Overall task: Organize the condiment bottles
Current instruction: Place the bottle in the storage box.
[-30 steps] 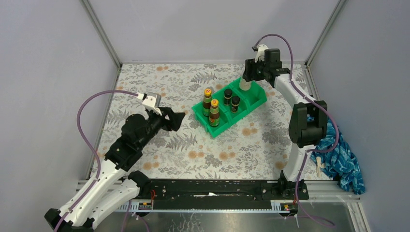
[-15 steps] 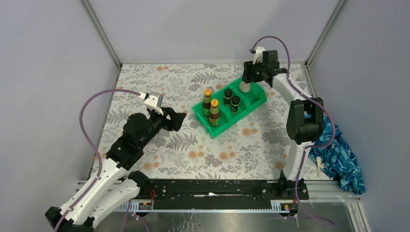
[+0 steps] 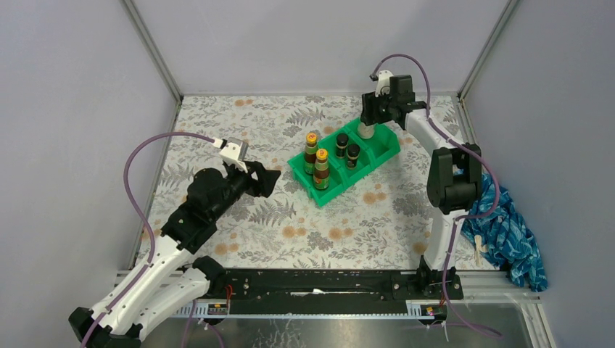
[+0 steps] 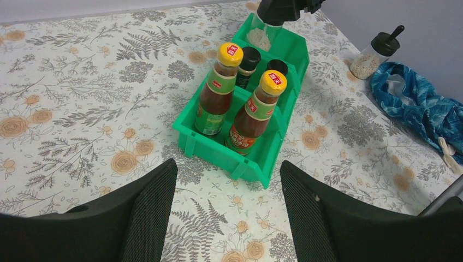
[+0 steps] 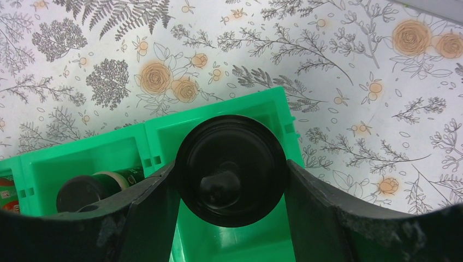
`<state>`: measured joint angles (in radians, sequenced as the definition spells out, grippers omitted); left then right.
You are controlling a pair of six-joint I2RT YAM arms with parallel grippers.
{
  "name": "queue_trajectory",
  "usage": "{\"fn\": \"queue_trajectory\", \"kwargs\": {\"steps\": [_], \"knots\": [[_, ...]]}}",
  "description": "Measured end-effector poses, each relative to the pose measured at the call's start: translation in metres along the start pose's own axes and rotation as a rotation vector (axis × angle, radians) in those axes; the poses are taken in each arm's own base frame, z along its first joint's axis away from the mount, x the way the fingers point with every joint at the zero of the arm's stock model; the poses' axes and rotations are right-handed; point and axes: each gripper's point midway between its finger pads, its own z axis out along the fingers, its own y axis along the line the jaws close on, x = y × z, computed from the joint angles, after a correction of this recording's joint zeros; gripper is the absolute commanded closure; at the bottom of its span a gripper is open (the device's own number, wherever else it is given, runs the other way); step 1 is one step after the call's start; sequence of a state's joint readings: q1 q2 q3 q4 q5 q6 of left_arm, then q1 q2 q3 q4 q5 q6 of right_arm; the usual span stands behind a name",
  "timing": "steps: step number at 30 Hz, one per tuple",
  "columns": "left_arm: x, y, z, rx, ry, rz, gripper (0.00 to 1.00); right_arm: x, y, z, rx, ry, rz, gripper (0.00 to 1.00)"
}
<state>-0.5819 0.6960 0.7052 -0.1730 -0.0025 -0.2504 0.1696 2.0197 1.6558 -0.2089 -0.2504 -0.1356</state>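
Top view: left tool point(image 3: 270, 181) open, empty, over table point(image 3: 239, 123), left of green bin point(image 3: 362, 172). Right tool point(image 3: 368, 125) grips clear jar point(image 3: 367, 132) over bin's far compartment.

Left wrist: brown bottles point(image 4: 218, 90) in near compartment, dark jars point(image 4: 249, 59) in middle; second clear jar point(image 4: 375, 56) on table beside blue cloth point(image 4: 420, 103).

Right wrist: fingers point(image 5: 147, 207) clamp jar's black lid point(image 5: 232, 169).

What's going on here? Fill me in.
The right tool grips a clear black-lidded jar over the green bin's far compartment. Two yellow-capped bottles fill the near compartment, two black-capped jars the middle one. A second clear jar stands on the table beside the blue cloth. The left tool hangs open, holding nothing.
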Motion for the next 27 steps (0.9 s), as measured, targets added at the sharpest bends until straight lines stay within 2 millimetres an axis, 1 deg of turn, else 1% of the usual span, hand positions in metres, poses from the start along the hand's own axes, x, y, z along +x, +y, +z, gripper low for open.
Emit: {"fn": "queue_trajectory", "kwargs": {"steps": [7,16,20,27], "knots": [[0.001,-0.002,0.0,0.011,0.004,0.001,0.26,0.012,0.006,0.005,-0.009,0.041,-0.015,1.0],[0.001,-0.003,0.0,0.021,0.007,0.004,0.26,0.01,0.013,0.006,-0.007,0.048,-0.041,1.0],[0.001,-0.003,0.0,0.021,0.007,0.007,0.26,0.013,0.016,0.009,-0.011,0.057,-0.05,1.0],[0.001,-0.003,0.0,0.022,0.007,0.008,0.26,0.013,0.016,0.011,-0.009,0.06,-0.059,1.0]]}}
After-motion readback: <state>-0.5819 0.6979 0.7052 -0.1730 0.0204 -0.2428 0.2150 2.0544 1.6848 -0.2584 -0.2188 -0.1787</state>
